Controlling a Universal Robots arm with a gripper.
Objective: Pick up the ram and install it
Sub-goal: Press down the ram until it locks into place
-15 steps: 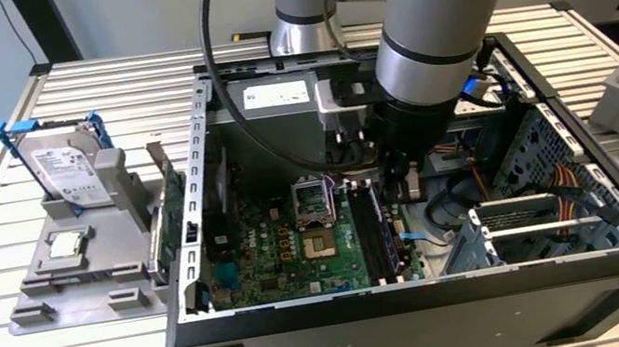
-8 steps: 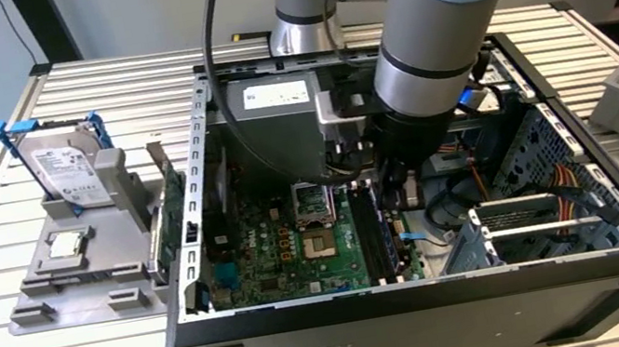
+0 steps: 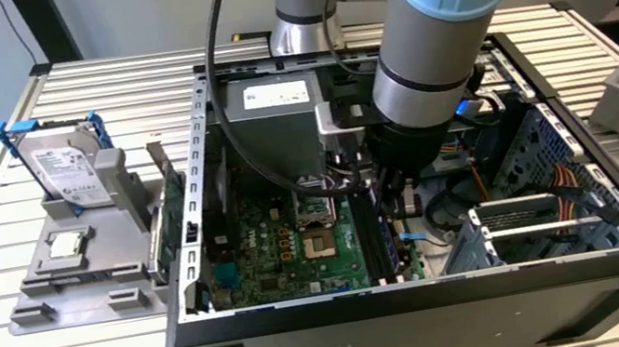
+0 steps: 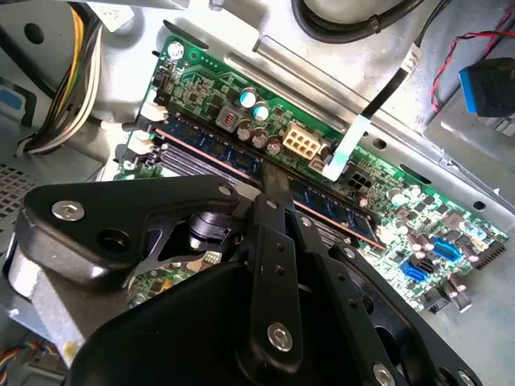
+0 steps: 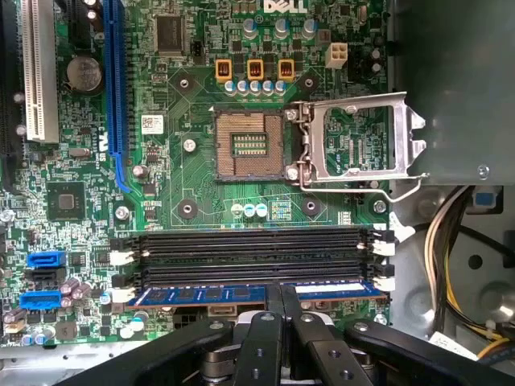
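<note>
The ram, a thin blue-green stick, lies along the motherboard slot closest to my gripper, beside empty black slots. My fingers are shut together and their tips rest on the ram's top edge near its middle. In the second wrist view the ram runs diagonally under my gripper. In the exterior view my gripper reaches down inside the open computer case, mostly hidden by the arm.
An open CPU socket and its raised metal frame sit beyond the slots. Cable bundles hang beside the board. Outside the case a grey stand holds a hard drive and a green card.
</note>
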